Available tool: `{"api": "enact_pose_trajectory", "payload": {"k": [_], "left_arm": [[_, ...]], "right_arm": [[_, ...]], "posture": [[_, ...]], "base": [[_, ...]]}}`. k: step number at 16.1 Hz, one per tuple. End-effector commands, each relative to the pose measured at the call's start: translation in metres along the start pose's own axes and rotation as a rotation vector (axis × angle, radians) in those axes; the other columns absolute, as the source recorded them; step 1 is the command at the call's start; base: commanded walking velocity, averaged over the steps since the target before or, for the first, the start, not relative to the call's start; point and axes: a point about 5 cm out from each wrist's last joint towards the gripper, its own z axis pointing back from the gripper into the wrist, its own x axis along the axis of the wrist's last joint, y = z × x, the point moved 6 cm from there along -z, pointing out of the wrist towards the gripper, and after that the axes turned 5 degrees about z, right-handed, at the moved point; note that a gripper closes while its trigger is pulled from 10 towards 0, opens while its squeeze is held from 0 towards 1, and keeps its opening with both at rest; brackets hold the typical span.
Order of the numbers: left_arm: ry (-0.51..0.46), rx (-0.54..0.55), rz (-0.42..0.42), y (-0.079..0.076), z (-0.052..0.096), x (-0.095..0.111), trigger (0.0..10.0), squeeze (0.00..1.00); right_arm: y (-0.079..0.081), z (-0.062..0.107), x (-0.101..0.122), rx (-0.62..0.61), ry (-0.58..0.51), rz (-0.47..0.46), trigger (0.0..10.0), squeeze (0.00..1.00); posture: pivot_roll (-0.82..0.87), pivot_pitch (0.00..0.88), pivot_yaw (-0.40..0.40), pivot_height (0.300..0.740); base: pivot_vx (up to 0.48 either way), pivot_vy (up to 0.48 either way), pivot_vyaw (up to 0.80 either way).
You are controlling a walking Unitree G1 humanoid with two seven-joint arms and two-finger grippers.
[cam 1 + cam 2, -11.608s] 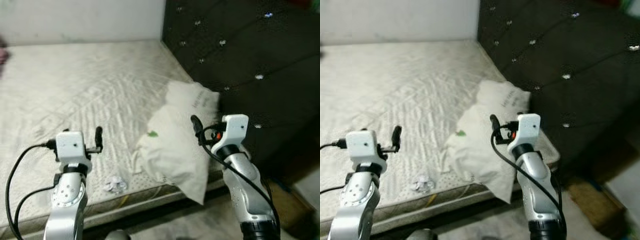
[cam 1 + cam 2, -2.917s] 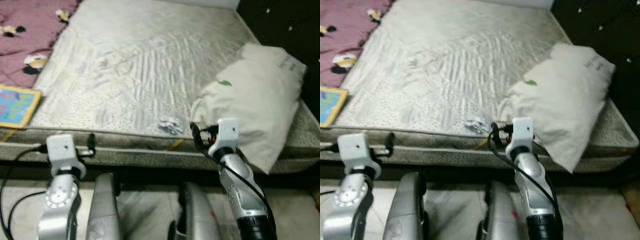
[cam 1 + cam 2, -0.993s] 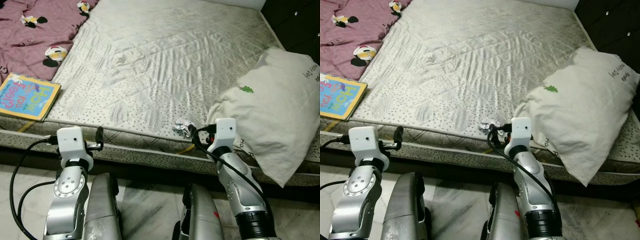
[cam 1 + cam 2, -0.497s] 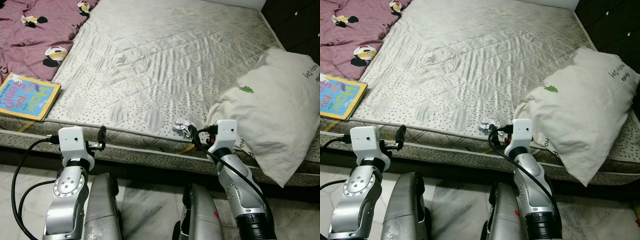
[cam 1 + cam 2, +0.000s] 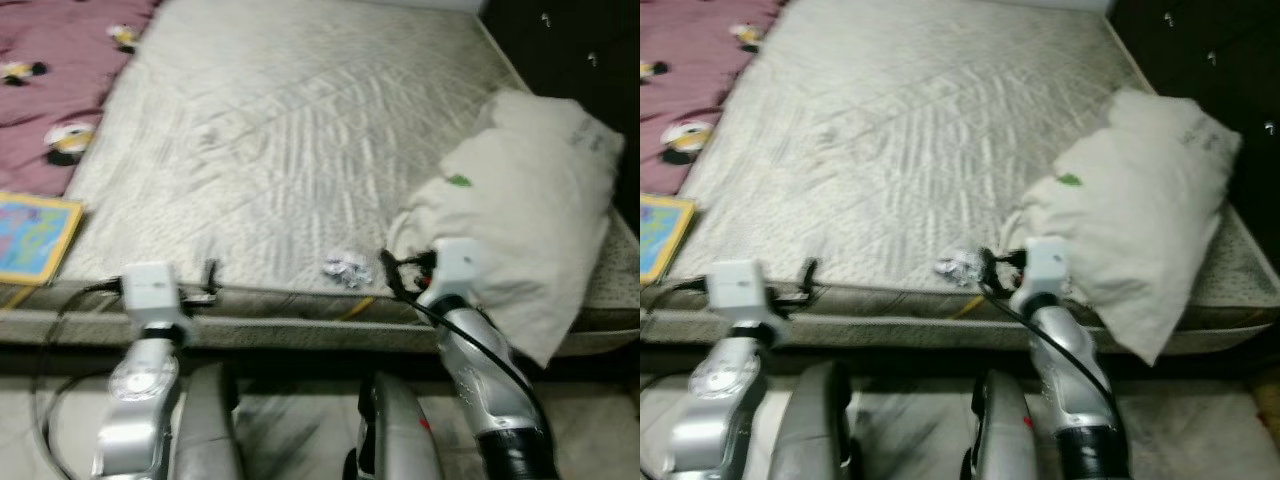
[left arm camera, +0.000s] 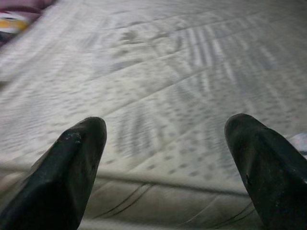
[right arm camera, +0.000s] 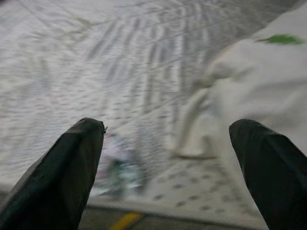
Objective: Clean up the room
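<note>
A small crumpled wrapper [image 5: 346, 267] lies on the grey quilted mattress [image 5: 290, 130] near its front edge. My right gripper [image 5: 392, 270] hovers just right of it at the bed's edge, open, with the wrapper [image 7: 117, 167] blurred by one fingertip [image 7: 79, 143] in the right wrist view. A white pillow [image 5: 520, 220] slumps over the mattress's right front corner, beside that gripper. My left gripper [image 5: 212, 282] is open at the front edge, further left, looking across bare mattress [image 6: 158, 81].
A colourful children's book [image 5: 35, 238] lies at the left front corner. A purple patterned blanket [image 5: 50, 60] covers the far left. A dark tufted headboard [image 5: 570, 60] stands to the right. My grey legs [image 5: 210, 430] stand on the floor below the bed frame.
The whole picture has shifted and blurred, so the camera moved. Both grippers have moved and are now at the bed's front edge, still open.
</note>
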Motion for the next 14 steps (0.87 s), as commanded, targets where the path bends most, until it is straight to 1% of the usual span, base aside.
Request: {"api": "enact_pose_trajectory", "payload": {"k": [1, 3, 4, 6, 7, 8, 11, 12, 13, 14], "left_arm": [[-0.006, 0.018, -0.008, 0.009, 0.002, 0.003, 10.0, 0.0], [-0.017, 0.03, -0.005, 0.009, 0.002, 0.005, 10.0, 0.0], [0.004, 0.03, -0.002, 0.008, 0.002, 0.001, 10.0, 0.0], [0.012, 0.051, -0.007, 0.01, 0.004, -0.001, 10.0, 0.0], [0.017, 0.058, -0.012, 0.012, 0.005, -0.001, 10.0, 0.0], [0.024, 0.067, -0.018, 0.015, 0.008, -0.003, 10.0, 0.0], [0.045, 0.091, -0.039, 0.022, 0.015, -0.006, 10.0, 0.0], [0.047, 0.106, -0.048, 0.026, 0.018, -0.004, 10.0, 0.0], [0.041, 0.125, -0.067, 0.032, 0.022, -0.001, 10.0, 0.0], [0.042, 0.145, -0.078, 0.037, 0.025, 0.001, 10.0, 0.0]], "right_arm": [[0.005, -0.002, 0.007, 0.016, -0.023, -0.005, 10.0, 0.0], [0.006, -0.002, 0.006, 0.02, -0.019, -0.003, 10.0, 0.0], [0.006, -0.002, 0.005, 0.023, -0.018, -0.005, 10.0, 0.0], [0.012, -0.003, 0.001, 0.066, 0.001, 0.005, 10.0, 0.0], [0.016, -0.004, -0.002, 0.097, 0.024, 0.026, 10.0, 0.0], [0.025, -0.005, -0.007, 0.153, 0.042, 0.039, 10.0, 0.0], [0.038, -0.007, -0.013, 0.227, 0.07, 0.048, 10.0, 0.0], [0.047, -0.009, -0.018, 0.274, 0.09, 0.059, 10.0, 0.0], [0.055, -0.011, -0.021, 0.318, 0.1, 0.081, 10.0, 0.0], [0.06, -0.012, -0.021, 0.342, 0.099, 0.099, 10.0, 0.0]], "posture": [[0.01, 0.089, -0.116, 0.561], [0.02, 0.088, -0.119, 0.561], [0.02, 0.088, -0.122, 0.561], [0.03, 0.092, -0.124, 0.561], [0.04, 0.095, -0.124, 0.561], [0.05, 0.106, -0.124, 0.556], [0.07, 0.122, -0.128, 0.526], [0.09, 0.149, -0.131, 0.521], [0.1, 0.149, -0.131, 0.521], [0.11, 0.155, -0.131, 0.521]], "base": [[0.285, 0.0, 0.0], [0.0, 0.0, 0.0], [0.0, 0.0, 0.0], [0.0, 0.0, 0.0], [0.0, 0.0, 0.0], [0.0, 0.0, 0.0], [0.0, 0.0, 0.0], [0.0, 0.0, 0.0], [0.0, 0.0, 0.0], [0.0, 0.0, 0.0]]}}
